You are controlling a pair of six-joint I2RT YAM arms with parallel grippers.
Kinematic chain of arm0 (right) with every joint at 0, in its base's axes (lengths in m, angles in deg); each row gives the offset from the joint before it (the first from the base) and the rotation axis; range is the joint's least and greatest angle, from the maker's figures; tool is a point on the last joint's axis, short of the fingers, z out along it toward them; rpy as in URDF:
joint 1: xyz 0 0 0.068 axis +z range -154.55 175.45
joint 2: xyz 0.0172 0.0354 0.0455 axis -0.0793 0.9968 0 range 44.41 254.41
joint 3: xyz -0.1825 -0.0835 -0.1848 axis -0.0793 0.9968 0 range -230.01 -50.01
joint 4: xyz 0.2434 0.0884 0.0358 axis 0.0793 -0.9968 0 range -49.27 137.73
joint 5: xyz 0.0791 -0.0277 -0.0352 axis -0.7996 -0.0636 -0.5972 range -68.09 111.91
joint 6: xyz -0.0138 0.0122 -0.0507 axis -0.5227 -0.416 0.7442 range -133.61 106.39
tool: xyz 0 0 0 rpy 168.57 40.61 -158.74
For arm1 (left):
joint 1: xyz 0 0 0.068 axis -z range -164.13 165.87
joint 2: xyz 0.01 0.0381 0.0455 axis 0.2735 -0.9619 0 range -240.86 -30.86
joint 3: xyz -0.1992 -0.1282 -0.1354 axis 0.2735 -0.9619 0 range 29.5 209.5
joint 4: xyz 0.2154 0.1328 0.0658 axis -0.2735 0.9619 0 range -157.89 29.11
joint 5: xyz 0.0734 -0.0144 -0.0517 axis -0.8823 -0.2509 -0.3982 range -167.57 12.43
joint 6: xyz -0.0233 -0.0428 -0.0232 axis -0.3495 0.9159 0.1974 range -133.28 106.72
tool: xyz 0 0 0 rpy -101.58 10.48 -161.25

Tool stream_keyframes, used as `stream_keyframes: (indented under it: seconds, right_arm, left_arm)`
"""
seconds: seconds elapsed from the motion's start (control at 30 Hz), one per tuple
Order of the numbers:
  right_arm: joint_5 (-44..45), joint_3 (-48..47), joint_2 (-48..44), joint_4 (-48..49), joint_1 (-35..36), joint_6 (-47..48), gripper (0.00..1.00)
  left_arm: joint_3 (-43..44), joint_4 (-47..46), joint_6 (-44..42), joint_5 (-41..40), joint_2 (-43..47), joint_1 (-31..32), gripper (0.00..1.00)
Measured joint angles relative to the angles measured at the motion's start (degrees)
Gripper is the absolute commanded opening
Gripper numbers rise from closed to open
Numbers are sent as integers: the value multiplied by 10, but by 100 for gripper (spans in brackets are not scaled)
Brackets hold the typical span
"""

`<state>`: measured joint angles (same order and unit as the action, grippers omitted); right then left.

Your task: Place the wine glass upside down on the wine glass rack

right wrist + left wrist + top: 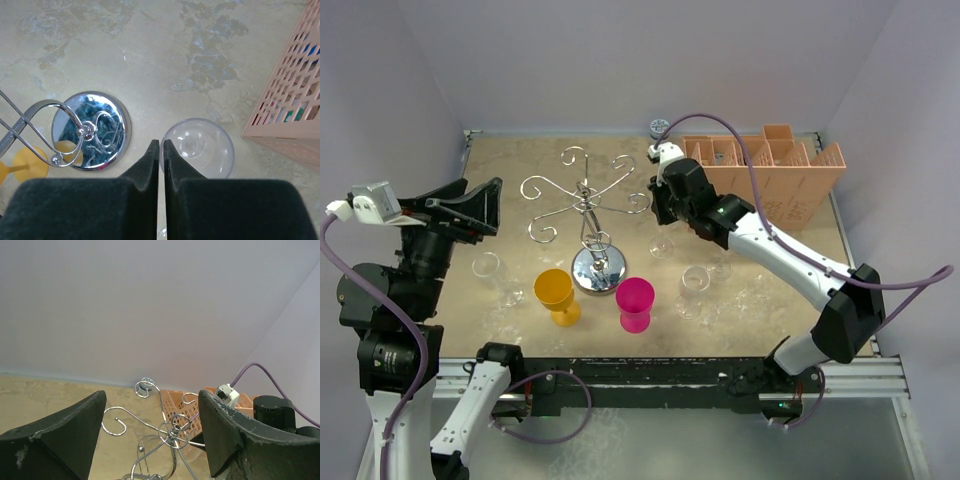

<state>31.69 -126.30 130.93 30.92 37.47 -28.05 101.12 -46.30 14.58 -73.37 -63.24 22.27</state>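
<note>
Glass (200,150) first: your right pincer (161,145) has its pads pressed together with only a pale sliver between them, and the left edge of the glass's rim runs right into that sliver. So read it as clamped on the rim. The glass itself stands on the table (150,45), just right of the rack (90,130) base and left of the box (295,90). It is not on the rack.

Your left pincer (152,396) is spread most of the way, holds nothing and touches nothing. It hangs off to the left, facing the rack's scroll arms.

The right wrist view gives you the grip and the mirrored base, with a bit of the yellow cup (22,165) behind it. You cannot make out the pinch from above.

The top view gives you the layout instead: the right pincer (662,225) is over the glass (662,247), and the rack (585,200) is to its left. The yellow cup (555,292) and pink cup (636,300) stand in front of the base, with the left pincer (492,207) well apart from all of them.
</note>
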Motion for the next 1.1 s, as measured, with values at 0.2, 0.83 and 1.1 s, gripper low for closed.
stream_keyframes:
  seconds: [0.2, 0.83, 1.1]
  right_arm:
    - [2, -3, 3, -1, 0, 1, 15]
    - [32, 24, -55, 9, 0, -17, 0]
    - [53, 54, -216, 56, 0, -40, 0]
  left_arm:
    - [0, 4, 0, 0, -1, 0, 72]
    - [0, 3, 1, -14, -2, 0, 71]
    - [0, -16, 20, 3, -2, 0, 71]
